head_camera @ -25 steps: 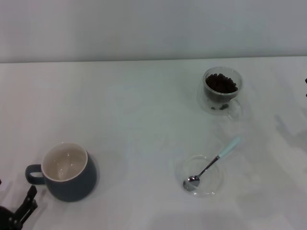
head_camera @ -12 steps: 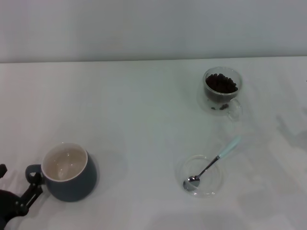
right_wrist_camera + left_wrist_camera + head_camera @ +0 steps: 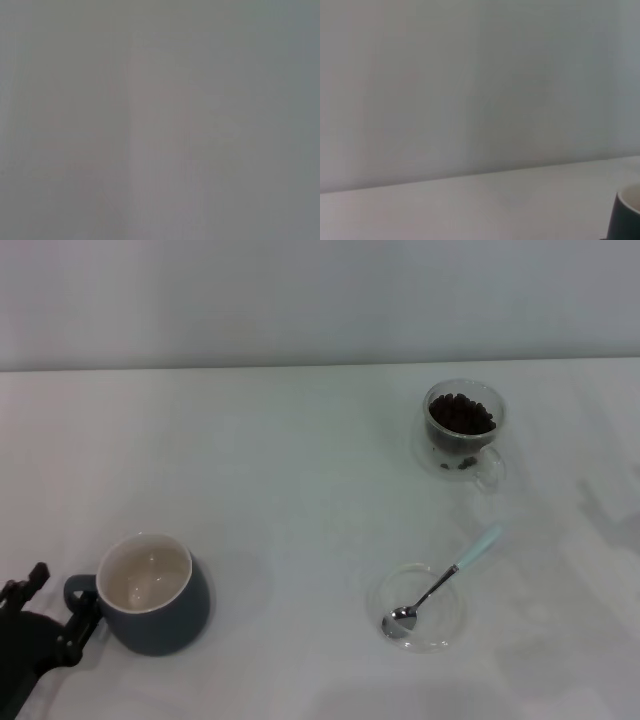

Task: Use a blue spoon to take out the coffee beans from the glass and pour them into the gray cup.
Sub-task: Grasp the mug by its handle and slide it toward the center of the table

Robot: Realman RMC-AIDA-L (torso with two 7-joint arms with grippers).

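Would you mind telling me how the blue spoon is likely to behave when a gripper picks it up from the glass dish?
The blue spoon looks rigid and light, with a thin metal stem. Its shiny bowl rests in the glass dish while the handle overhangs the rim, so pressing the handle may pivot it. The smooth stem could slip between fingers.
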